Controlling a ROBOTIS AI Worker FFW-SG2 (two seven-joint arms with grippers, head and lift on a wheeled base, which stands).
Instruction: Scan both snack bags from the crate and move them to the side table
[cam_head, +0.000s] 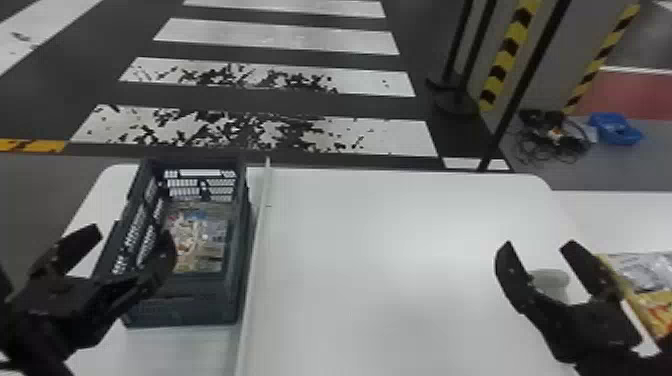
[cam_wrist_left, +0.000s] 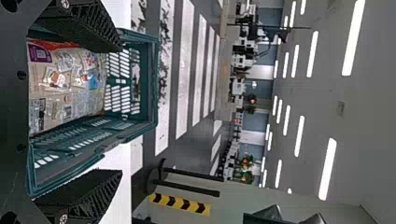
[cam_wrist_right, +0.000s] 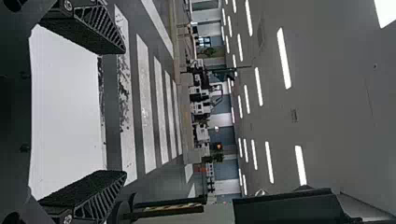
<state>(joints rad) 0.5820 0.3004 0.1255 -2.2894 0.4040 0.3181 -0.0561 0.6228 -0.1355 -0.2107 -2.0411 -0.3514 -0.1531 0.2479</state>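
Observation:
My left gripper (cam_head: 132, 237) stands open over the left side of the dark crate (cam_head: 239, 280), with nothing between its fingers. On the crate's floor lies a snack bag (cam_head: 195, 240) with a beige printed face. From the left wrist, the open gripper (cam_wrist_left: 119, 111) faces the blue-green crate (cam_wrist_left: 152, 84) and the bag (cam_wrist_left: 70, 88) inside. At the right, my right gripper (cam_head: 539, 246) is open, and its own wrist view shows the gripper (cam_wrist_right: 123, 112) with nothing held. Beside it, at the right edge, lies a yellow and silver snack bag (cam_head: 650, 285), partly cut off.
A thin raised strip (cam_head: 255, 240) runs along the white table (cam_head: 390, 250), just right of the crate. A grey rounded object (cam_head: 550, 280) shows behind the right gripper's fingers. Another white surface (cam_head: 620, 215) adjoins at the right. Black poles stand beyond the table.

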